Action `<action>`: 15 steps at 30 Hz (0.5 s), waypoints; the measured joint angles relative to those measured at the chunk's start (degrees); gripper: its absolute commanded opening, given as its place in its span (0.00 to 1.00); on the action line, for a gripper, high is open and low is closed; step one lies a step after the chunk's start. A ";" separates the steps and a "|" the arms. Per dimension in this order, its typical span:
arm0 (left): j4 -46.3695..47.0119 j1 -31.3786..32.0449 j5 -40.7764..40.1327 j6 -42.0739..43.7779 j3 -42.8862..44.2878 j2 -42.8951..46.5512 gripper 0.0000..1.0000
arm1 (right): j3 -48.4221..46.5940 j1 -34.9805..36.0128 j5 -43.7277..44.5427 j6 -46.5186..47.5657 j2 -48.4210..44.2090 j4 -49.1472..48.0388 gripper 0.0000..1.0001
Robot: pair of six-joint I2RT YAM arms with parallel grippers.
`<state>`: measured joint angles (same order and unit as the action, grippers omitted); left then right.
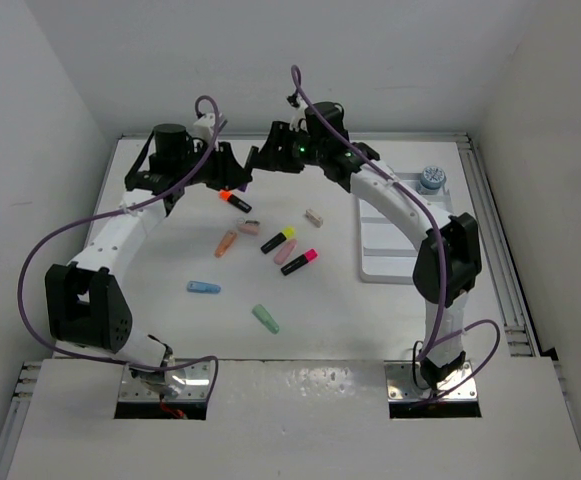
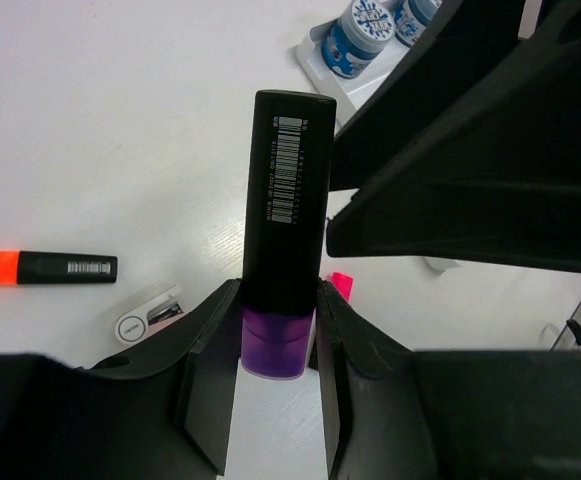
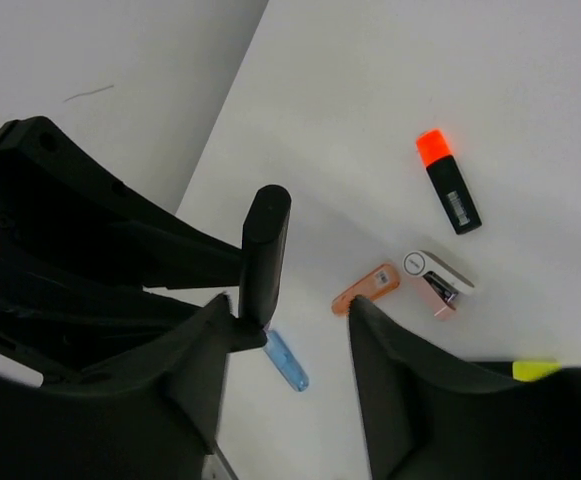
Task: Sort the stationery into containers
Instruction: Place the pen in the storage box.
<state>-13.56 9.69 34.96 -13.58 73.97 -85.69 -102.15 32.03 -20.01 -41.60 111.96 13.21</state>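
Observation:
My left gripper (image 1: 234, 172) is shut on a black marker with a purple end (image 2: 285, 200) and holds it above the table at the far middle. In the left wrist view its fingers (image 2: 215, 340) clamp the purple end. My right gripper (image 1: 259, 160) faces it, open, and the marker's black end (image 3: 263, 250) stands between its jaws, close to one finger (image 3: 195, 360). On the table lie an orange-ended marker (image 1: 234, 200), a yellow-ended marker (image 1: 279, 240), a pink-ended marker (image 1: 299, 262), pastel stubs and a beige block (image 1: 314, 216). The white tray (image 1: 390, 255) is on the right, with a blue-white pot (image 1: 431, 180) at its far end.
Loose stubs lie in the middle: orange (image 1: 226, 243), pink (image 1: 286, 253), blue (image 1: 203, 288), green (image 1: 265, 319), and a white-pink piece (image 1: 249, 227). White walls close the left, back and right. Both arms arch over the table's sides.

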 measured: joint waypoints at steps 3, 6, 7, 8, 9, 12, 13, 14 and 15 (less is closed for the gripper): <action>-0.09 0.46 0.04 -0.26 0.22 0.00 0.00 | 0.00 -0.02 0.52 0.33 0.00 -0.46 0.39; -0.13 0.98 -0.04 -0.48 0.22 -0.02 0.00 | -0.11 -0.02 0.50 0.42 0.11 -0.85 0.38; -0.13 1.07 -0.04 -0.50 0.22 -0.04 0.00 | -0.11 -0.02 0.50 0.39 0.20 -1.05 0.38; -0.13 1.18 -0.04 -0.55 0.22 -0.07 0.00 | -0.17 0.00 0.50 0.37 0.33 -1.20 0.38; -0.15 1.29 -0.04 -0.66 0.22 -0.07 0.00 | -0.33 -0.02 0.50 0.26 0.52 -1.25 0.37; -0.22 1.64 -0.22 -0.70 0.22 -0.11 0.00 | -0.98 -0.02 0.39 -0.26 1.42 -1.64 0.28; -0.24 1.75 -0.28 -0.70 0.22 -0.15 0.00 | -1.31 0.00 0.33 -0.52 1.84 -1.77 0.25; -0.28 1.84 -0.39 -0.70 0.22 -0.20 0.00 | -1.51 0.02 0.28 -0.68 2.08 -1.99 0.23; -0.35 1.90 -0.66 -0.70 0.22 -0.26 0.00 | -1.57 0.04 0.22 -0.92 2.25 -2.19 0.19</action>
<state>-13.91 11.60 34.30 -14.28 74.19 -85.95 -103.72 32.08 -19.79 -42.52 114.21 11.03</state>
